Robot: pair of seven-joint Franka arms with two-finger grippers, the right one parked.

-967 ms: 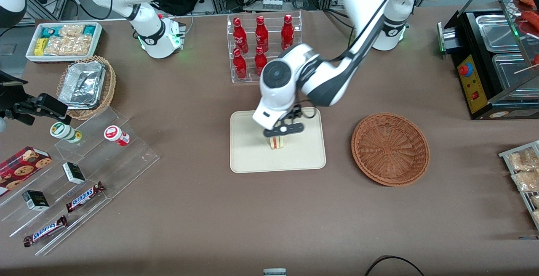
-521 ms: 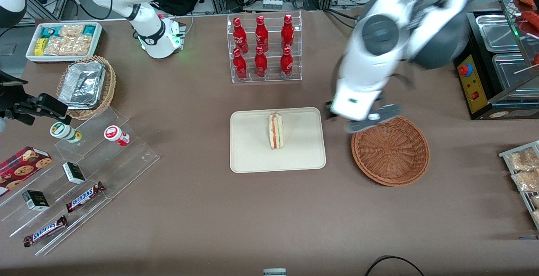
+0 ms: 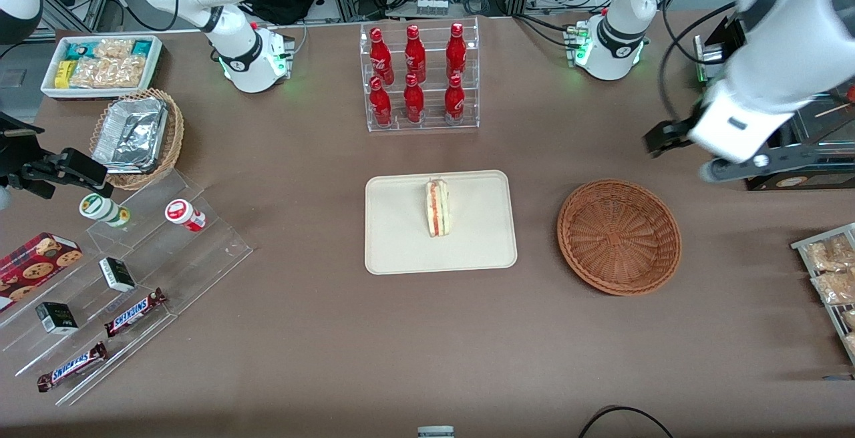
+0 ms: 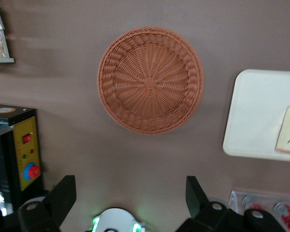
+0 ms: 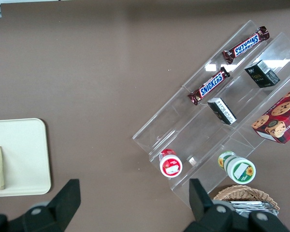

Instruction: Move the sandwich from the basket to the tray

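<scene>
The sandwich (image 3: 437, 207), a white wedge with orange and green layers, lies on the cream tray (image 3: 401, 251) at the table's middle; both also show in the left wrist view, the sandwich (image 4: 288, 137) on the tray (image 4: 253, 116). The reddish-brown basket (image 3: 619, 236) is empty beside the tray, toward the working arm's end; it also shows in the left wrist view (image 4: 151, 79). My left gripper (image 3: 691, 151) is open and empty, raised high, farther from the front camera than the basket and well toward the working arm's end. Its fingers (image 4: 63, 193) stand wide apart.
A clear rack of red bottles (image 3: 417, 74) stands farther back than the tray. A black machine with steel pans (image 3: 775, 91) sits by the gripper. Snack packets (image 3: 828, 271) lie at the working arm's end. Clear steps with candy bars (image 3: 133, 311) and a tan basket with foil (image 3: 137, 134) lie toward the parked arm's end.
The gripper let go of the sandwich on the tray, rose, and swung away past the basket toward the working arm's end. The sandwich stays on the tray.
</scene>
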